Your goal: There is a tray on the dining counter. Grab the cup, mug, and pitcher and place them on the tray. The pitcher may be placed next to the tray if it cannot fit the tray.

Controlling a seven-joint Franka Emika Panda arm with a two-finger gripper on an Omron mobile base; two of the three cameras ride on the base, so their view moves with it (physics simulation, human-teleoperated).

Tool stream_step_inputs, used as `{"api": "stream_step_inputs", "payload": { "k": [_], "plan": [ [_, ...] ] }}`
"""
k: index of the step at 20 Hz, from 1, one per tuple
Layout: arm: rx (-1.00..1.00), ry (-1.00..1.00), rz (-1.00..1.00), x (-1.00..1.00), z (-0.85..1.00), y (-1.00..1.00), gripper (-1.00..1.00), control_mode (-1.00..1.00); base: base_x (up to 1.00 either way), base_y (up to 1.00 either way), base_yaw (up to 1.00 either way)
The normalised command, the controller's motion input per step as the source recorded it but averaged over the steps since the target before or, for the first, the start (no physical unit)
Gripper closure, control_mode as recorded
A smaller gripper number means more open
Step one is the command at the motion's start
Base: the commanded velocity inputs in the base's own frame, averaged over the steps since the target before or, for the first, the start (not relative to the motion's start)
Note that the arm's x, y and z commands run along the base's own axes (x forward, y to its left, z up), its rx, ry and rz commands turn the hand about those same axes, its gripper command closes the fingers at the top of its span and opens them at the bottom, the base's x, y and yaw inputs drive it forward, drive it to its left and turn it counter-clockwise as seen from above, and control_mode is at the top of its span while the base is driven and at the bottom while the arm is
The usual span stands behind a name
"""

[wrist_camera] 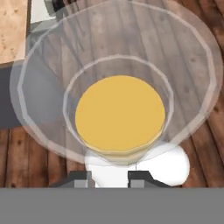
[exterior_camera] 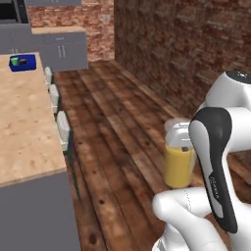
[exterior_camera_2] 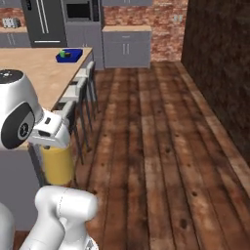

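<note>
Over the plank floor (exterior_camera_2: 161, 146), beside the near end of the dining counter (exterior_camera: 24, 127), the white arm (exterior_camera: 220, 152) stands folded close to its own base. In the left base view its dark-banded link rises at about 4 o'clock and the wrist bends back toward the camera; in the right base view the rounded shoulder sits at 9 o'clock and the hand reaches out from it toward the picture's centre. The brick wall (exterior_camera: 186, 44) runs along the far side of the floor, and stools (exterior_camera_2: 80, 93) line the counter's edge.

The pitcher (exterior_camera: 178, 159) hangs off the floor under the hand, upright, its orange-yellow liquid filling the lower part. In the hand view the camera looks straight down its clear mouth onto the liquid, and the gripper (wrist_camera: 111, 178) sits at 6 o'clock with its two dark tips just below the glass rim, clamped on the pitcher's handle. The pitcher hangs close to the counter's corner, not on it.

Far down the counter, at about 11 o'clock in both base views, the tray (exterior_camera_2: 69, 56) lies on the wood top. The cup (exterior_camera_2: 62, 53) stands on the tray; a second small vessel beside it is too small to make out.
</note>
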Motion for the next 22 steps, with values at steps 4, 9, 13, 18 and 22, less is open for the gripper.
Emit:
{"api": "stream_step_inputs", "payload": {
  "k": [4, 9, 13, 18, 22],
  "plan": [
    [0.0, 0.0, 0.0, 0.0, 0.0, 0.0, 1.0, 1.0, 0.99, -1.0, 0.15],
    [0.0, 0.0, 0.0, 0.0, 0.0, 0.0, 1.0, 1.0, 1.0, -1.0, 0.14],
    [0.0, 0.0, 0.0, 0.0, 0.0, 0.0, 1.0, 1.0, 1.0, -0.77, 0.09],
    [0.0, 0.0, 0.0, 0.0, 0.0, 0.0, 1.0, 1.0, 1.0, -0.24, 0.01],
    [0.0, 0.0, 0.0, 0.0, 0.0, 0.0, 1.0, 1.0, 1.0, 0.0, 0.0]
  ]
}}
